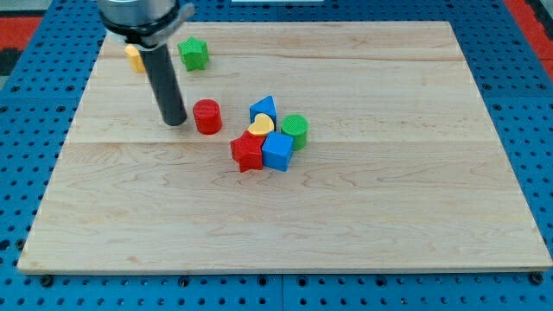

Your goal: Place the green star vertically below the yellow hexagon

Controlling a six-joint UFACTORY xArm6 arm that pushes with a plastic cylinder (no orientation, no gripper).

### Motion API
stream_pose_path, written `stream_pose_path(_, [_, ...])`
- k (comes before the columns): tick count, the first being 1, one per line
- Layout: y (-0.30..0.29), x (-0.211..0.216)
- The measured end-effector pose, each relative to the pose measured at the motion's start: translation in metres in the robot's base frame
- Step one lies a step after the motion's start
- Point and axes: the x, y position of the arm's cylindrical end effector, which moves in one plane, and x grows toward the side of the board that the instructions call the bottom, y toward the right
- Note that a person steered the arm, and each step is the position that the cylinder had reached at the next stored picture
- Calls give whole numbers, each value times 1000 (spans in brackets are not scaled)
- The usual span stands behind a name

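A pale wooden board (363, 216) lies on a blue pegboard table (26, 104). The arm's housing is cut off by the view's top edge, so only its dark lower part and the rod show. The rod hides most of the yellow hexagon (134, 58), of which only a small piece appears at the rod's left side near the board's top left corner; its shape cannot be confirmed from that piece.

My tip (175, 122) rests on the board just to the view's left of the red cylinder (206, 116), with a narrow gap between them. As a plain rod it has no parts that open or close, and it grips nothing.

The green star (193, 53) sits near the board's top edge, above and slightly to the right of my tip and well apart from it. It lies to the right of the yellow hexagon, at about the same height, with the rod between them.

Right of the red cylinder is a tight cluster: a blue triangular block (263, 109), a yellow heart (260, 127), a green cylinder (295, 130), a red star (248, 152) and a blue cube (278, 151), touching or almost touching.
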Motion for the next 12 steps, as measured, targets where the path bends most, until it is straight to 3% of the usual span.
stream_pose_path(1, [53,-9])
stream_pose_path(2, [37,-9])
stream_pose_path(3, [28,-48])
stream_pose_path(4, [49,-131])
stream_pose_path(5, [54,-181])
stream_pose_path(6, [12,-100])
stream_pose_path(7, [11,-57])
stream_pose_path(8, [23,-129])
stream_pose_path(9, [-29,-160])
stream_pose_path(10, [-39,-83])
stream_pose_path(11, [17,-61])
stream_pose_path(12, [-29,-110])
